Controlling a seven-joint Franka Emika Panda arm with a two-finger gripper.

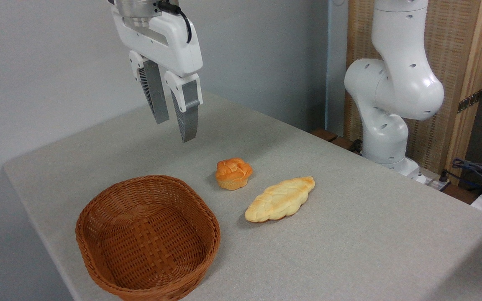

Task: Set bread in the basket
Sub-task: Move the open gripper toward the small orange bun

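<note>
The claw (175, 130) hangs in the upper left of the frame, pointing down, its two grey ribbed fingers (186, 115) fully open with nothing between them. The white arm (391, 88) stands upright at the right of the frame.

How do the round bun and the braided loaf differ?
Colour: the bun is orange-golden with a paler base; the braided loaf is pale yellow with browned patches.
Shape: the bun is round with a knotted top; the loaf is long, flat and leaf-shaped.
Size: the loaf is clearly longer.
Place: the bun lies nearer the gripper.
Both rest on the table, outside the basket.
</note>
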